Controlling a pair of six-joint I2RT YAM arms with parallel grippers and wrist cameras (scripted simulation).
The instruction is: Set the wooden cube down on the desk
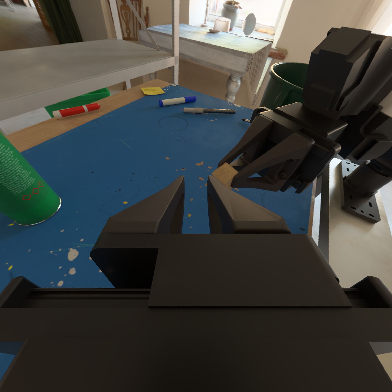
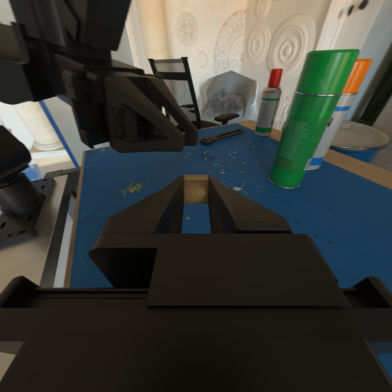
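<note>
Centrally, right gripper (image 2: 196,180) jaws clamping wooden cube (image 2: 195,189), left gripper (image 1: 195,180) jaws narrow, empty, alongside.

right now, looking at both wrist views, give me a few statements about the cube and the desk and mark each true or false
1. The right gripper is shut on the wooden cube. True.
2. The left gripper holds a marker. False: it is open, holding nothing.
3. The green spray can lies on its side. False: it stands upright on the blue mat.
4. A blue-capped marker lies on the mat. True.
</note>
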